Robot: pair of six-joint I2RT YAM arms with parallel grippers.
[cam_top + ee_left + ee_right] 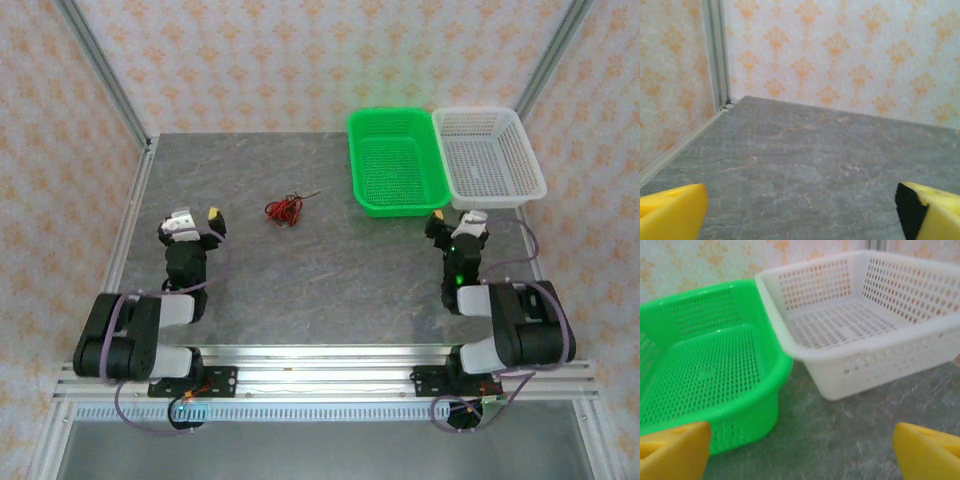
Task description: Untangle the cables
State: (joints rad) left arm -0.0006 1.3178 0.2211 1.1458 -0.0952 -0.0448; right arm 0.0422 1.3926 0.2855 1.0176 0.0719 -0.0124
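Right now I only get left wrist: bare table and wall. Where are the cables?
Observer: The cables lie in one red-and-black clump left of table centre, to the right of the left gripper and apart from it.
Operator: Anything holding them?
Observer: No. The right gripper is open, just short of the white basket.
Operator: Anything in it?
Observer: No. It and the green basket beside it hold nothing.

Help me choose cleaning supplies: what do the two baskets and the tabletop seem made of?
Green basket: moulded plastic, glossy, with highlights on perforated walls. White basket: likely the same plastic, duller. Tabletop: matte grey with pale stone-like veins; stone or printed laminate, cannot tell.
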